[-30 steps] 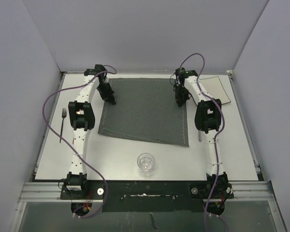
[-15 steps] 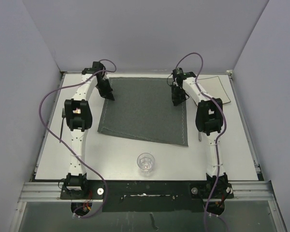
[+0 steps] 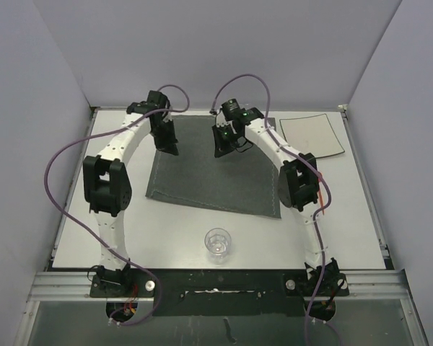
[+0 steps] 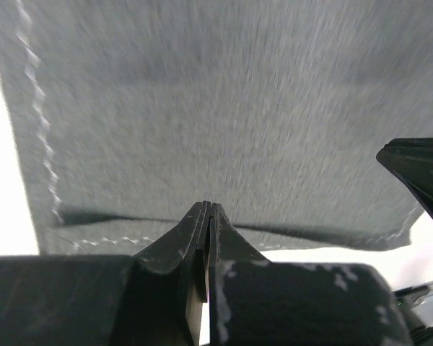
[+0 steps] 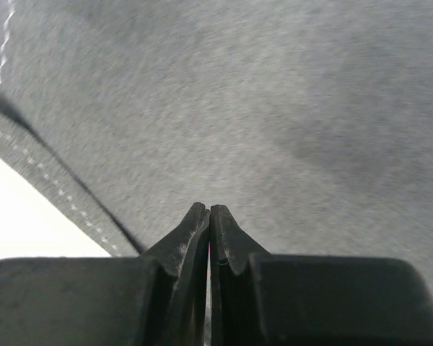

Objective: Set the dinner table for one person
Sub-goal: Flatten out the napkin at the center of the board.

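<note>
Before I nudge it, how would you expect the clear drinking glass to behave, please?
The clear drinking glass looks smooth, so probably slippery. It stands upright, so a high push might tip it. Being glass, likely fragile.

We are reading no text, label, brand, number or sign in any view; the placemat (image 3: 224, 180), the dinner table (image 3: 166, 234) and the glass (image 3: 217, 243) are showing none.

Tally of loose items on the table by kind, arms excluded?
On the dinner table, seen from above:
Dark grey stitched placemat: 1
Clear drinking glass: 1
Square white plate: 1
Total: at least 4
The total counts one orange piece of cutlery beside the right arm.
</note>
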